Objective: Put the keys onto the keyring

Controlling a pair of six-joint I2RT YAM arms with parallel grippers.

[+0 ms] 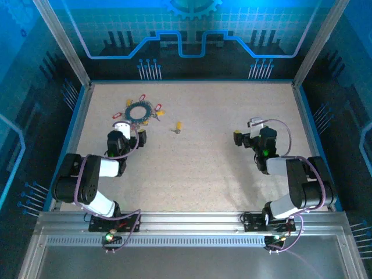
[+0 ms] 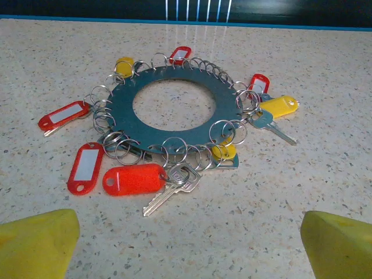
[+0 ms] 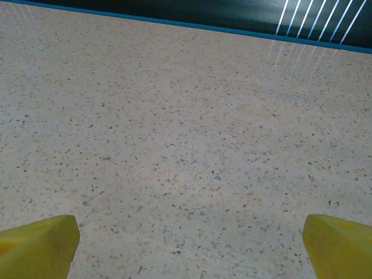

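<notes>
The left tool [image 2: 189, 247] is held open, and the keyring [image 2: 226, 113] lies flat on the worktop [image 2: 325, 192] just ahead of it, with keys [image 2: 273, 127] fanned around its rim; the nearest key [image 2: 165, 197] is laid with its blade pointing back toward the tool. The right tool [image 3: 189, 247] is held open over the worktop, well apart from the keyring. One yellow-headed key [image 1: 178, 125] lies loose right of the keyring, its long axis running roughly near-to-far.

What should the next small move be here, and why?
Probably ease the right gripper left toward the yellow-headed key, which lies alone on the table, apart from the keyring. That gripper is open over bare tabletop. The left gripper, also open, faces the ring, where the other keys appear to be attached.
</notes>
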